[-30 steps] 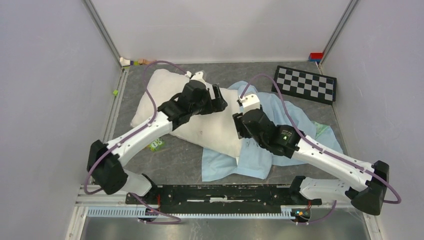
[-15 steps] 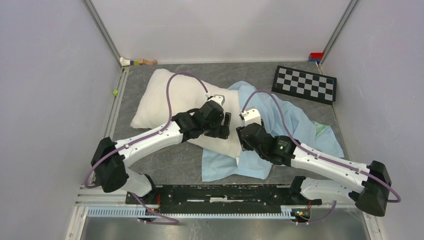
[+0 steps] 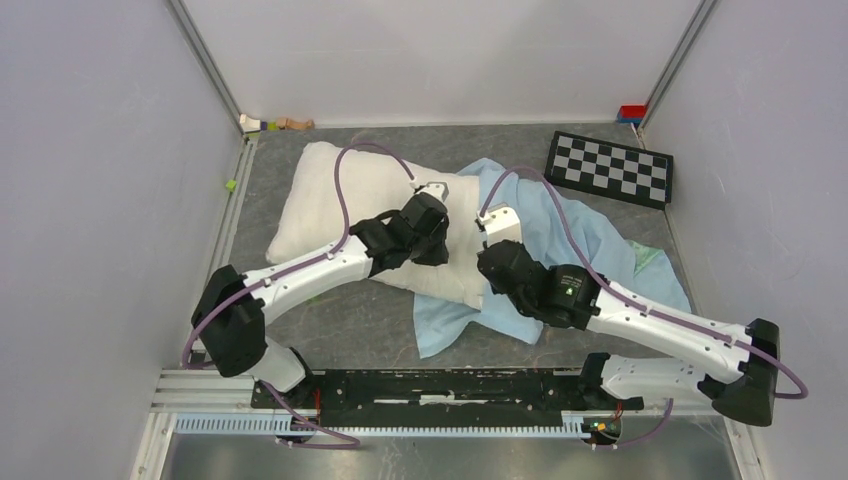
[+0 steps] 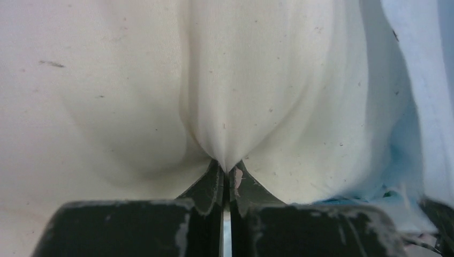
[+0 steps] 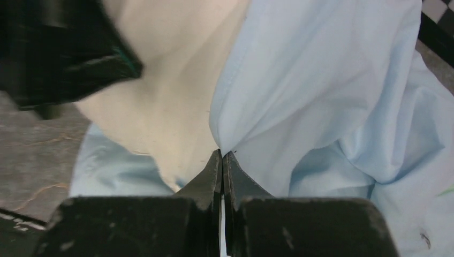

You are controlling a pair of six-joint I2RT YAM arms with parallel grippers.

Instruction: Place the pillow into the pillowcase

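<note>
The off-white pillow (image 3: 330, 200) lies slantwise on the grey table, its near right end resting on the light-blue pillowcase (image 3: 570, 235). My left gripper (image 3: 441, 252) is at that end. In the left wrist view it (image 4: 227, 167) is shut on a pinched fold of the pillow (image 4: 134, 80), with a strip of the pillowcase (image 4: 428, 80) at the right. My right gripper (image 3: 485, 258) is just beside it. In the right wrist view it (image 5: 222, 152) is shut on the edge of the pillowcase (image 5: 321, 80), right against the pillow (image 5: 171, 96).
A checkerboard (image 3: 610, 168) lies at the back right, partly bordered by the pillowcase. Small toys (image 3: 270, 124) sit in the back left corner, a green block (image 3: 231, 185) by the left rail, a red and blue block (image 3: 631, 113) at the back right. Grey walls enclose three sides.
Both grippers have gone from open to shut, the left on the pillow's fabric, the right on the pillowcase's edge. The left arm came down to the pillow's near right end.
</note>
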